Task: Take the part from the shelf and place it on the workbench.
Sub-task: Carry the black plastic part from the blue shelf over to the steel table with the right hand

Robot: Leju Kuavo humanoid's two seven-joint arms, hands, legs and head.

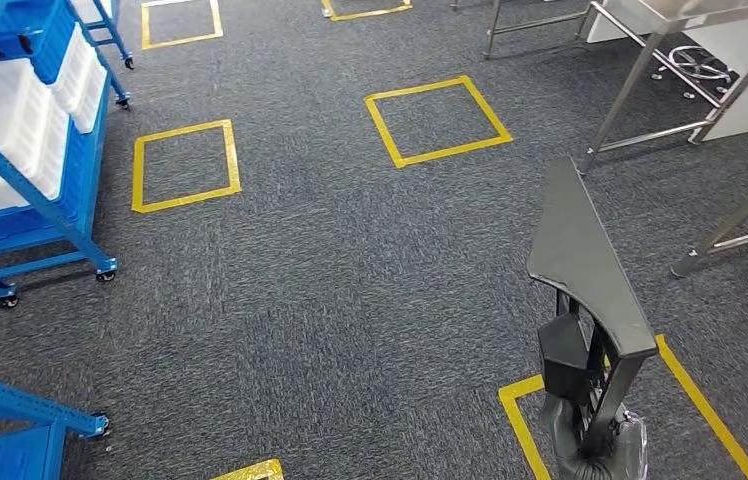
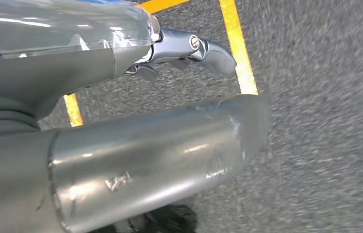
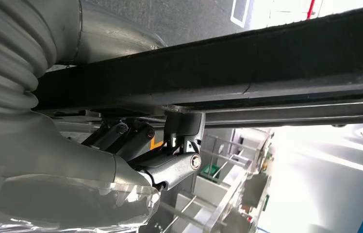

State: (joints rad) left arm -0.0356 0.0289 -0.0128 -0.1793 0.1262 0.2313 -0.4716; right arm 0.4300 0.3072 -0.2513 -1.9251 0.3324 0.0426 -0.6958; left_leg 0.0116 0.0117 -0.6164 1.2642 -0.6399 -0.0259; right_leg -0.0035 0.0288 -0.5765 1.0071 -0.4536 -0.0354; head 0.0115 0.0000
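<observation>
The part [image 1: 590,260] is a long, flat, dark grey plate with a narrow bracket under it. My right hand [image 1: 580,400] holds it up at the lower right of the head view, over a yellow tape outline on the carpet. Seen from the right wrist, the part [image 3: 267,63] runs as a dark bar across my right hand [image 3: 136,150], whose fingers curl around its underside. The steel workbench [image 1: 640,80] stands at the far right, with its legs and lower rails showing. My left hand [image 2: 145,145] hangs over the carpet, fingers [image 2: 208,48] extended, holding nothing.
A blue wheeled shelf [image 1: 10,150] with white and blue bins stands at the left, and another blue shelf corner [image 1: 10,420] at the lower left. Yellow tape squares [image 1: 186,165] [image 1: 437,120] mark the grey carpet between the shelves and the workbench.
</observation>
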